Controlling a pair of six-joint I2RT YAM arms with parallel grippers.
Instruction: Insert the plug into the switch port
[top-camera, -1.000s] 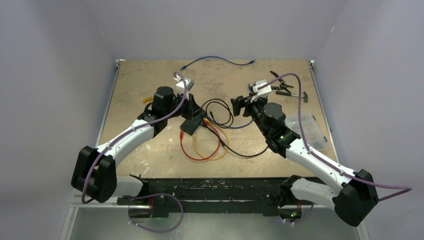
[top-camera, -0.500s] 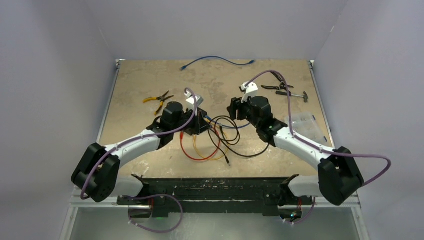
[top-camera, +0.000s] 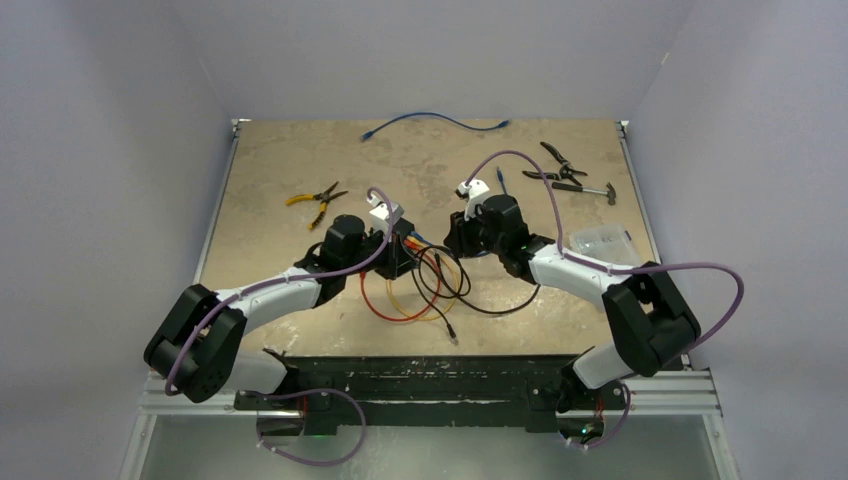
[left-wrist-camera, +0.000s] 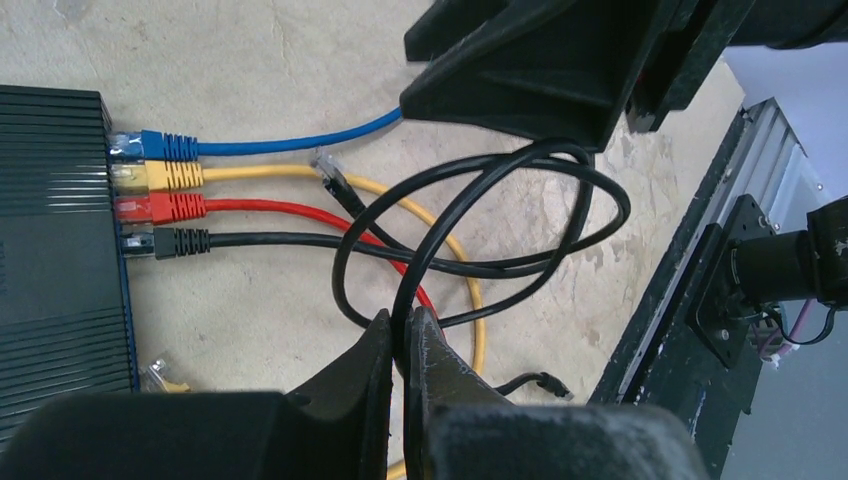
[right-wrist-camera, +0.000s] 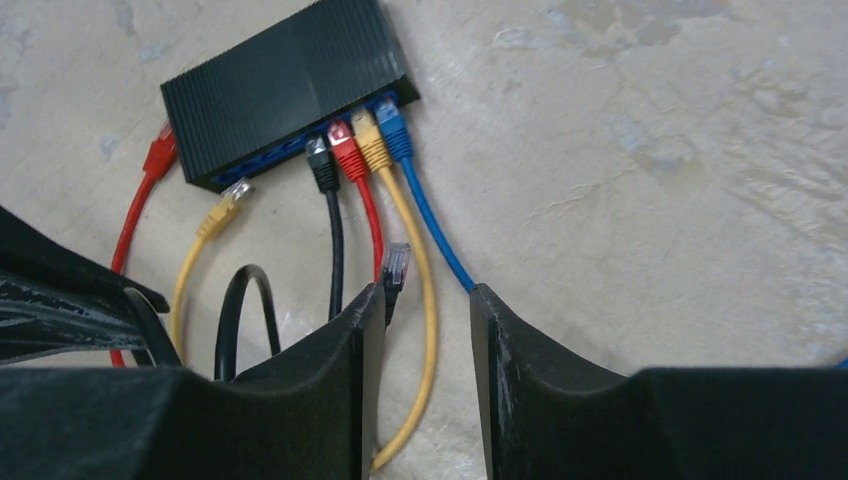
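The plug (right-wrist-camera: 397, 262) is small, light and hard, on a bendy black cable (left-wrist-camera: 480, 188), so I'd pinch just behind its clear tip. It lies mid-bench beside the switch (right-wrist-camera: 290, 85). The right gripper (right-wrist-camera: 428, 295) is spread just by it. The left gripper (left-wrist-camera: 400, 320) pinches a loop of black cable. 4 plugged cables (right-wrist-camera: 365, 150) crowd the sockets.

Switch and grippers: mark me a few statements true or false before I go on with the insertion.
1. Four plugs are seated in the switch. True.
2. The right gripper is shut on the loose clear plug. False: its fingers stand apart, and the plug lies by one finger.
3. The left gripper is shut on a black cable. True.
4. The seated red plug sits right next to the seated blue plug. False: the yellow plug sits between them.
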